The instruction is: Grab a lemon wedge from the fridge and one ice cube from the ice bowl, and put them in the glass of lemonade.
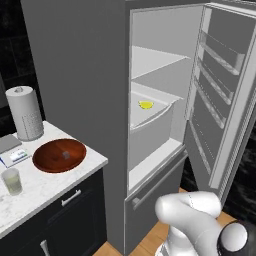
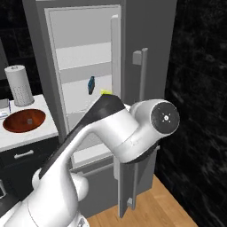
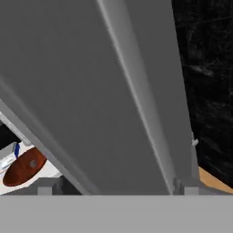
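Kitchen walls are black and the wooden floor (image 1: 150, 240) shows at the bottom, below the white arm (image 2: 111, 133). Nearest on the left, the white marble desk (image 1: 45, 187) carries the glass of lemonade (image 1: 12, 181) close to its front edge. Behind the glass lies the ice bowl (image 1: 59, 155), wide and reddish-brown, with one small grey ice cube (image 1: 66, 155) in its middle. A small white device (image 1: 15, 157) sits just beside the bowl on its left, and further back a paper towel roll (image 1: 24, 113) stands upright by the wall.

The claw (image 3: 118, 189) is at the fridge door (image 3: 113, 91). In the hand view its two finger tips (image 3: 45, 187) stand wide apart at the bottom, and the long bar handle (image 2: 142, 88) runs between them, so the claw looks released; I cannot tell if a tip touches the handle.

The fridge (image 1: 80, 75) stands to the right of the desk with its door swung open. Deep inside, the lemon wedge (image 1: 145, 104) lies on a white shelf (image 1: 155, 112) above the drawer. In the right base view a slim blue object (image 2: 91, 84) stands upright on a shelf, near the yellow wedge.
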Available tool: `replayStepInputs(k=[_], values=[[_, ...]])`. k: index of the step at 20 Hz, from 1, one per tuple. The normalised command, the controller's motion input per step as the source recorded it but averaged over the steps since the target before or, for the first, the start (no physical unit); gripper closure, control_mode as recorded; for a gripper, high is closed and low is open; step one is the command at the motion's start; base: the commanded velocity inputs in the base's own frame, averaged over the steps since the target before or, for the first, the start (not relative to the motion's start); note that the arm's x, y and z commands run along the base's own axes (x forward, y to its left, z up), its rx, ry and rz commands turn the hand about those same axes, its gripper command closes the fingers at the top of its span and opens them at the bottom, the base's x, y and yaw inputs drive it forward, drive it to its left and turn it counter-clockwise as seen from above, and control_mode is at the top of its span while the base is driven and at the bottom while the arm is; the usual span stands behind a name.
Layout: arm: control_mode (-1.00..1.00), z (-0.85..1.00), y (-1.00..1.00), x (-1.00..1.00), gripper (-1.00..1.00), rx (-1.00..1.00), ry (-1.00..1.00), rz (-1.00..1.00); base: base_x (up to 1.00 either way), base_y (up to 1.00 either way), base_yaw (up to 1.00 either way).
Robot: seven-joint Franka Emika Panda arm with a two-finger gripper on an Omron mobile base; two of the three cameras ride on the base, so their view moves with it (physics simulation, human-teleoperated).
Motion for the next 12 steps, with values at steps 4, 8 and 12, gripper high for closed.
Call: replayStepInputs(k=[4,8,12], values=[[-1.00,0.66,0.99,-0.01,-1.00,-0.22,0.00,-0.08,0.00,0.00,0.00],[-1.00,0.64,0.90,-0.04,-1.00,-0.23,0.00,-0.12,0.00,0.00,0.00],[-1.00,0.25,0.72,0.25,-1.00,-0.31,0.06,-0.12,0.00,0.00,0.00]])
